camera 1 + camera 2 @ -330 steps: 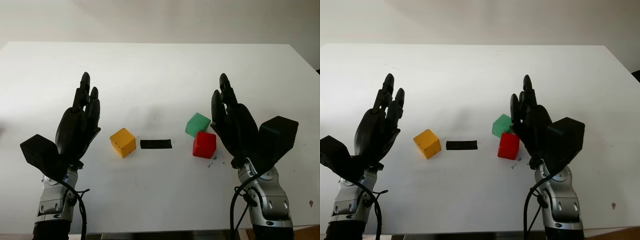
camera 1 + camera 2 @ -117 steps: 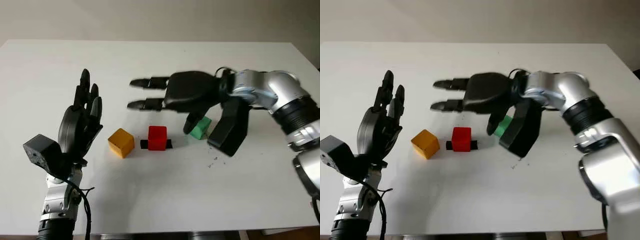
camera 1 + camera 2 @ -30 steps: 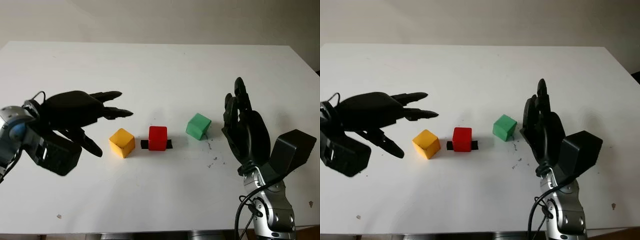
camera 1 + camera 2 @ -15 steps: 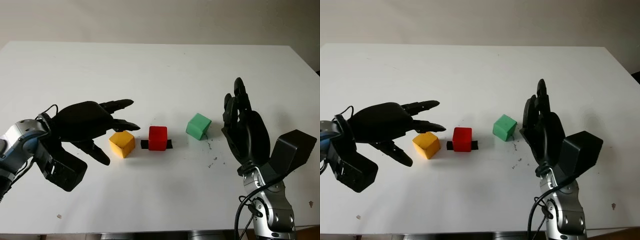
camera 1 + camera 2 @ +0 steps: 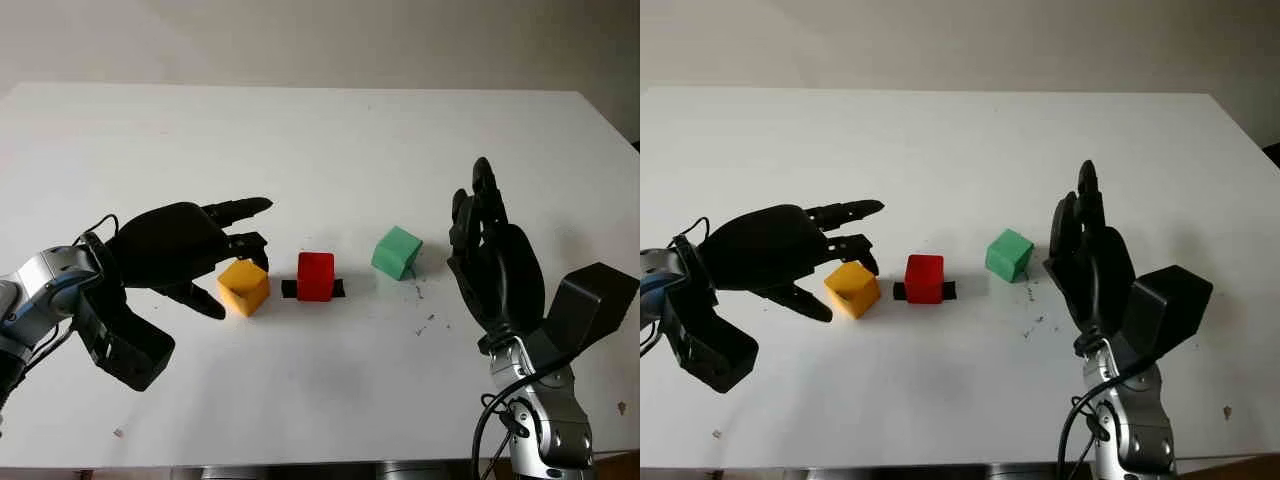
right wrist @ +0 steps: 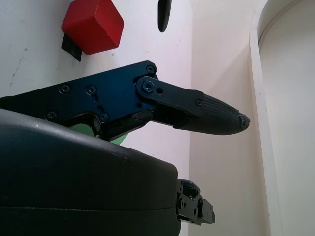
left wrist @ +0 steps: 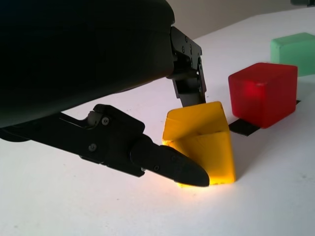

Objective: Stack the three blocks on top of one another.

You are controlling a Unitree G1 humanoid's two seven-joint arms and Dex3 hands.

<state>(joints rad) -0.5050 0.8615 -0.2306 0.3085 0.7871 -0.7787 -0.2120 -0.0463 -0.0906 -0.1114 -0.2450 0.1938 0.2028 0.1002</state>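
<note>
We have the left hand [image 5: 185, 250] low over the white table [image 5: 320, 140], right at the yellow block [image 5: 245, 286], and this is the relation that decides the coming grasp: the block sits just beyond the palm, toward the middle of the table, inside the reach of the fingers. In the left wrist view one finger [image 7: 162, 162] runs along the near lower edge of the yellow block while another [image 7: 189, 88] comes down behind its far top edge. So we are bracketing it front and back, but we can't say the fingers are pressing yet (contact at the near finger looks likely, no more than that). The hand is not clamped on anything; it is apart around the block.

The three blocks lie in a row across the table. The red block [image 5: 316, 276] stands just beside the yellow one, on a strip of black tape [image 5: 338, 289], and the green block [image 5: 397, 252] sits a little farther along, toward our right side. None is stacked.

Our left hand is plainly the nearer one to yellow. The right hand [image 5: 495, 265] is held upright, palm inward, just beside the green block, holding nothing.

We'd judge a close-and-lift on yellow is next, then across onto red.
</note>
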